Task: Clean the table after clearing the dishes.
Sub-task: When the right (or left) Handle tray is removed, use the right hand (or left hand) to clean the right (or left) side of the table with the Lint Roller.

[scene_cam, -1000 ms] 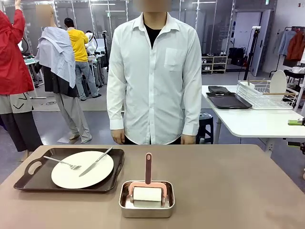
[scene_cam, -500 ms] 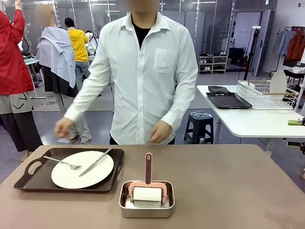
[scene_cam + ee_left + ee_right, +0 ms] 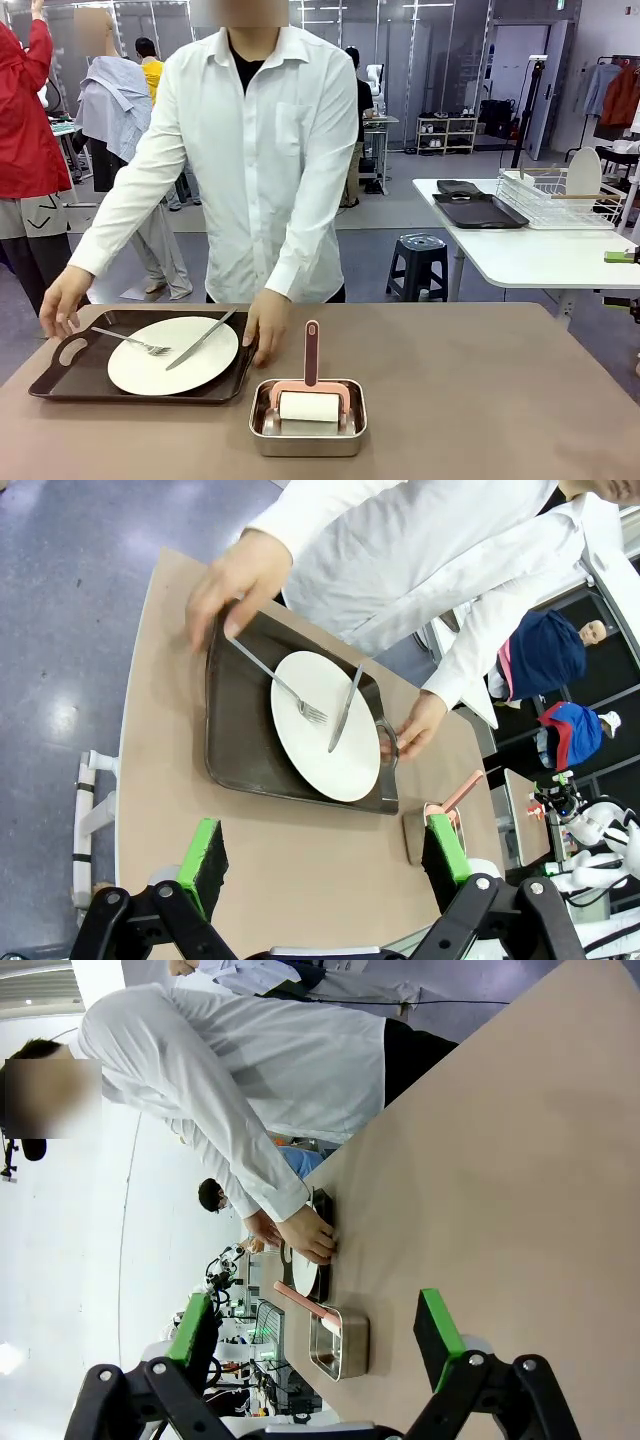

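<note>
Grey floor (image 3: pixel 385 240), glass partitions (image 3: pixel 430 60), white side table (image 3: pixel 540 258) — wire rack (image 3: pixel 555 200) atop, black stool (image 3: pixel 421 246)

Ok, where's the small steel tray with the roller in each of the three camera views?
Front view: steel tray, bottom centre.
Left wrist view: steel tray low right, beside a green pad of the left claw.
Right wrist view: steel tray low centre, between the right claw pads.
Shared landmark: the brown tray with the white plate, next to it.

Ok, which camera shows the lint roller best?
Front view: the lint roller sits unobstructed in its steel tray. The left wrist view catches mainly its pink handle; the right wrist view shows it small, side-on.
</note>
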Robot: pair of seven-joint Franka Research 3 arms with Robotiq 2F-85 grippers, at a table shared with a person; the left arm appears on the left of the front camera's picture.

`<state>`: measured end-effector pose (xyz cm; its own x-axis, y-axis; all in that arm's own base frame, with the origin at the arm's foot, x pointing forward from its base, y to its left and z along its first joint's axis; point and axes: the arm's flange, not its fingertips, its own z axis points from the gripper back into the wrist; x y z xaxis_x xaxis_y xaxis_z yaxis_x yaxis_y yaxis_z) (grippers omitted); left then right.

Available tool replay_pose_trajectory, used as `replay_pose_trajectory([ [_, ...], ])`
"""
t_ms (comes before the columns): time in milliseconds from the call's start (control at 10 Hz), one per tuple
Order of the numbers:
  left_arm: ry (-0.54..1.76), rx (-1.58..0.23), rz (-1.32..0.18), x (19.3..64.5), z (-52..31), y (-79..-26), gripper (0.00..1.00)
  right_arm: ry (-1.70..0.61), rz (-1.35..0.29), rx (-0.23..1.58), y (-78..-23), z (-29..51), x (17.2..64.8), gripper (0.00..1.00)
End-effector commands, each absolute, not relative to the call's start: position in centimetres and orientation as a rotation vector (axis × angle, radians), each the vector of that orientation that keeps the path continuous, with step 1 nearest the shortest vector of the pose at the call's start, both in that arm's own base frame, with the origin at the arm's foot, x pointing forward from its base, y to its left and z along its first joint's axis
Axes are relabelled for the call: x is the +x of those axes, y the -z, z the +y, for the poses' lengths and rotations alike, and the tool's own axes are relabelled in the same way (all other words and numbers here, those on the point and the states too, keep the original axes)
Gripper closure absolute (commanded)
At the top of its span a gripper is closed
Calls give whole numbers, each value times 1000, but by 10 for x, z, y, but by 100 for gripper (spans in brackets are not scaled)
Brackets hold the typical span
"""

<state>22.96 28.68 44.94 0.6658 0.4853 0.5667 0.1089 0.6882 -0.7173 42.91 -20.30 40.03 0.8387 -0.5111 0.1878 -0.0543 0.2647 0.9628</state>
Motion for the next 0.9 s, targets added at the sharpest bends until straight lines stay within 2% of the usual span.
replay_pose_trajectory([
  [0, -220, -817, -867, 229, 291, -448, 0, 318, -516, 1278, -403, -202, 427, 0],
  [800, -220, -817, -867, 229, 291, -448, 0, 318, -516, 1278, -403, -202, 427, 0],
])
